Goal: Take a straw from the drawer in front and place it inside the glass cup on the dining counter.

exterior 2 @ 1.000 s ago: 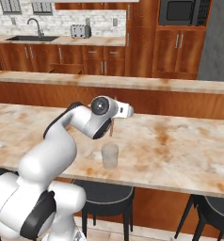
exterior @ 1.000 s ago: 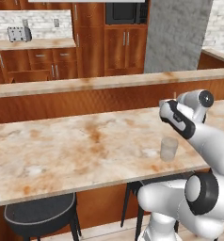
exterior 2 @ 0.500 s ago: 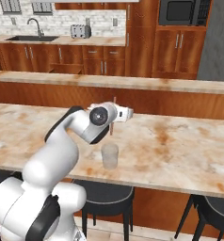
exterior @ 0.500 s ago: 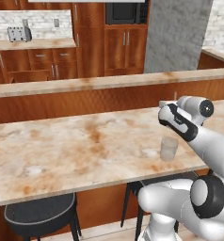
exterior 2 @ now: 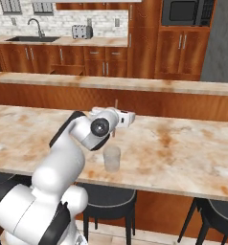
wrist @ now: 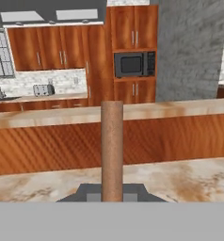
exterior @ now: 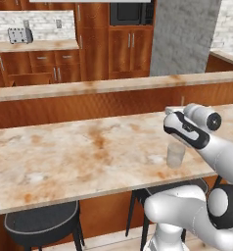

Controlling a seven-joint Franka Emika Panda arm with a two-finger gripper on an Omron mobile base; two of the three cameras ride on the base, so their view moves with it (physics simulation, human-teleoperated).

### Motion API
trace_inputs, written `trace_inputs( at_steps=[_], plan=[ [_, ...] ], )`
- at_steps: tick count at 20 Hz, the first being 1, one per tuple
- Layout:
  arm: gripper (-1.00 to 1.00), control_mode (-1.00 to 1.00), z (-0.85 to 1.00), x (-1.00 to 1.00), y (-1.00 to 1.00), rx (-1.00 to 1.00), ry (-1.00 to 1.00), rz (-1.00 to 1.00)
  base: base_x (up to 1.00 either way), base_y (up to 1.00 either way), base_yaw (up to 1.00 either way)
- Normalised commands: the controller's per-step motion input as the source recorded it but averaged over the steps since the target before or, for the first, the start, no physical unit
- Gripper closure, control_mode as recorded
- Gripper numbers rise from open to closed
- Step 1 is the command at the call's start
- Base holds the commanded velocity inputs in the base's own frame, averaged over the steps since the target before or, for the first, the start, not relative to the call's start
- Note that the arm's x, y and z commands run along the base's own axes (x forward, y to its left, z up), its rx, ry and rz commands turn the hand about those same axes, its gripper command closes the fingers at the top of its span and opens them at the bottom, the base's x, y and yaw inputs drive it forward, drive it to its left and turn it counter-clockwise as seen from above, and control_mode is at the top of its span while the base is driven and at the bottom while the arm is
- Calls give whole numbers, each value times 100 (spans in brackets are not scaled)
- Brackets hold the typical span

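One straw [wrist: 112, 146] in the gripper [exterior 2: 117, 119] above glass cup [exterior 2: 111, 158].

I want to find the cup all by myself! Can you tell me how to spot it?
Look at the long marbled dining counter with black stools under it. Near its front edge, just below the robot's end effector, stands the glass cup. It is small, clear and has no handle, and it is see-through, unlike the solid white arm above it.
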Motion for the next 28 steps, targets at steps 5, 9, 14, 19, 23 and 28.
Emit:
trace_inputs(
  at_steps=[5,9,14,19,23,28],
  plan=[
    [100,-100,0,0,0,0,0,0,0,0,0],
    [100,-100,0,-3,0,0,0,0,0,0,0],
    [100,-100,0,-7,0,0,0,0,0,0,0],
    [100,-100,0,-6,0,0,0,0,0,0,0],
    [100,-100,0,-10,0,0,0,0,0,0,0],
    [100,-100,0,-6,0,0,0,0,0,0,0]
  ],
)
